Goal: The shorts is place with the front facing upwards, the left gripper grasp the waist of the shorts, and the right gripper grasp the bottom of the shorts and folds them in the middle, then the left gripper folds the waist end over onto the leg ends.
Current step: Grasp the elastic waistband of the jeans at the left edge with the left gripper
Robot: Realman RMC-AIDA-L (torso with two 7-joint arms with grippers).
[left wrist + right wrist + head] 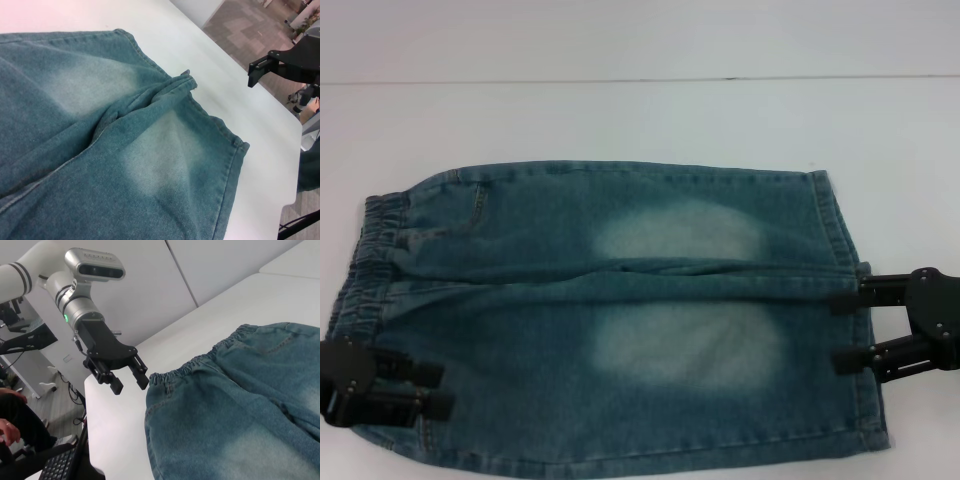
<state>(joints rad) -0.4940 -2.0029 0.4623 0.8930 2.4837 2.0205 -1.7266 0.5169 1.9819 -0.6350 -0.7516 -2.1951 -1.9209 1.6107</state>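
Note:
The blue denim shorts (620, 320) lie flat on the white table (620, 120), with pale faded patches on both legs. The gathered waist (375, 250) is at the left and the straight leg hems (870, 410) at the right. My left gripper (430, 390) hovers open over the near waist corner; the right wrist view shows the left gripper (130, 386) raised beside the waist (200, 362), holding nothing. My right gripper (847, 330) is open, its fingers reaching over the near leg's hem. Part of the right gripper (260, 72) shows beyond the hem (227, 165) in the left wrist view.
The table's far edge (620, 80) meets another white tabletop behind the shorts. Off the table's end, the right wrist view shows a keyboard (60, 465) and a person's hand (7, 430). Bare white tabletop lies beyond the shorts.

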